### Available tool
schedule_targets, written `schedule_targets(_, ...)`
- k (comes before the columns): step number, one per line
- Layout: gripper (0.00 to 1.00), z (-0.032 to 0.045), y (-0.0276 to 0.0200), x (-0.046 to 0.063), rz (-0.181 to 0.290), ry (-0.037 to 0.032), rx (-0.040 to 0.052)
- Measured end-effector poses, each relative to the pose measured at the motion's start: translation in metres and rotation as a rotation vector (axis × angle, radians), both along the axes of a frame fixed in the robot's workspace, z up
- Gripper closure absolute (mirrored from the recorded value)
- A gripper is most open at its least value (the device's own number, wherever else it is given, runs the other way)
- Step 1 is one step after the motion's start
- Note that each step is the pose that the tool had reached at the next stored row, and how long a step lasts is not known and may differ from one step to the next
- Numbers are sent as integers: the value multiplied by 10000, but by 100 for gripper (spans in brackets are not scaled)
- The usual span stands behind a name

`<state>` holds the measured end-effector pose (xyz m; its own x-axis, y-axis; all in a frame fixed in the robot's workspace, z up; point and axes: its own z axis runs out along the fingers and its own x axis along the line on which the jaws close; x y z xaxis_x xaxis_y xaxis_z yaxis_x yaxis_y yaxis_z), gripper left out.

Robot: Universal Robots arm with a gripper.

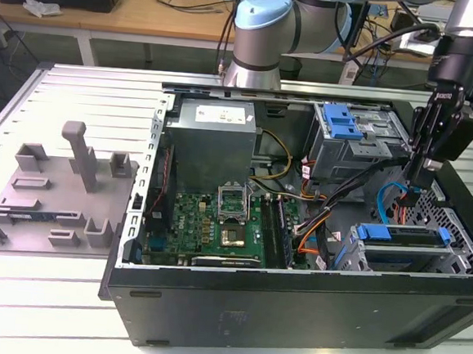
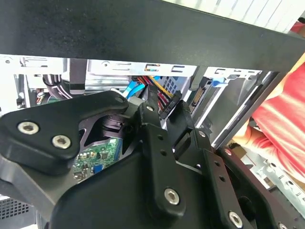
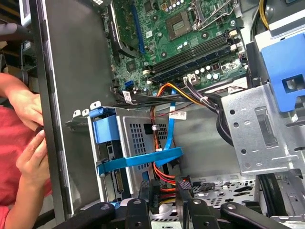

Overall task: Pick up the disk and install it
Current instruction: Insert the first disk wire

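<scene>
The open computer case (image 1: 292,304) lies on its side; in the exterior view the arm (image 1: 264,32) reaches over it from the top right. The disk (image 1: 395,243), in its blue carrier, sits in the bay at the case's four o'clock corner, seemingly seated, so installation looks near its end. The gripper (image 1: 415,181) hangs near it, toward two o'clock, beside loose cables (image 1: 346,191); I cannot tell whether its jaws are apart or clamped. Further motion calls for clearing those wires.

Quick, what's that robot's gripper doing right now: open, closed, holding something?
Gripper: I can't tell whether it's open or closed, or holding anything; it's at the black plastic cable plug with red and yellow wires, inside the open black computer case.
</scene>
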<state>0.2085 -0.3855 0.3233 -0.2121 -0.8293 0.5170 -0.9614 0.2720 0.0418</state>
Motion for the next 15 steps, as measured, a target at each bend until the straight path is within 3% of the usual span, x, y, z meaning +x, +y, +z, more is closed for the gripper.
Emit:
schedule_targets(3, 65, 0, 1, 0, 0, -1, -5)
schedule_targets(4, 65, 0, 2, 0, 0, -31, -4)
schedule_targets(8, 65, -1, 7, -12, 0, -271, -10)
schedule_targets(12, 65, -2, 12, -41, 1, -302, -42)
schedule_targets(15, 65, -1, 18, -42, 2, -302, -150)
